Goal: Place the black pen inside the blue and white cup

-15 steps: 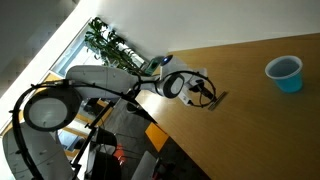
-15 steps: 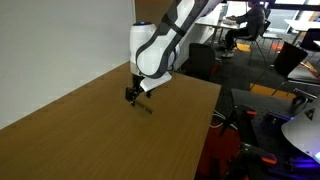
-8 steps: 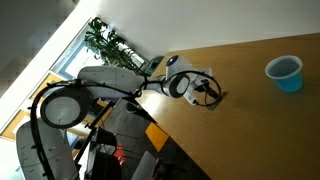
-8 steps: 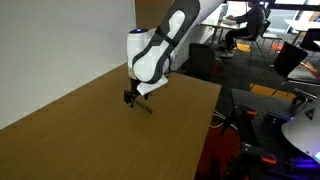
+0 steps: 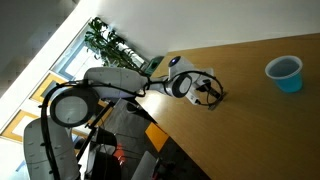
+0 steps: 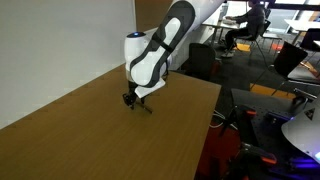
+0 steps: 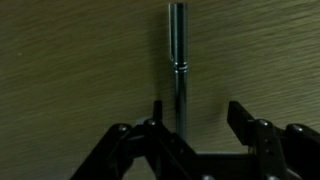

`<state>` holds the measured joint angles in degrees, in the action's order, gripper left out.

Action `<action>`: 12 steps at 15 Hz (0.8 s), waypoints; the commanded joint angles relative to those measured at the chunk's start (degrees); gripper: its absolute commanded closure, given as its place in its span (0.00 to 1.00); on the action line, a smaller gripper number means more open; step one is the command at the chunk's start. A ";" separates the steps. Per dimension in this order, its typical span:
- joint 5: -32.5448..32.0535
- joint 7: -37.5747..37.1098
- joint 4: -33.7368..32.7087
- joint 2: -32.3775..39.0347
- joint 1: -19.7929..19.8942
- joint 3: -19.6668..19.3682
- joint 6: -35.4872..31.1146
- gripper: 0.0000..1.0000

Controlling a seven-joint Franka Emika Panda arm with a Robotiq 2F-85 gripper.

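The black pen (image 7: 177, 62) lies flat on the wooden table, running straight up the wrist view. My gripper (image 7: 196, 118) is open and low over it, with the pen between the fingers, close against the left one. In both exterior views the gripper (image 5: 210, 95) (image 6: 130, 98) is down at the table near its edge, with the pen (image 6: 146, 107) sticking out beside it. The blue and white cup (image 5: 285, 72) stands upright far off across the table from the gripper.
The wooden table (image 5: 260, 120) (image 6: 90, 140) has an edge close to the gripper. A potted plant (image 5: 112, 45) stands beyond that edge. A white wall (image 6: 50, 45) runs along one side. Office desks and a seated person (image 6: 250, 20) are in the background.
The arm has leaned slightly lower over the pen. The pen and cup have not moved.
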<state>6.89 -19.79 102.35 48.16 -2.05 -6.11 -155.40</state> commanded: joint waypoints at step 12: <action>-0.08 -1.62 -0.20 -1.19 -2.16 -1.83 0.36 0.97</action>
<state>6.88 -19.83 100.96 48.86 -2.62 -7.04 -155.40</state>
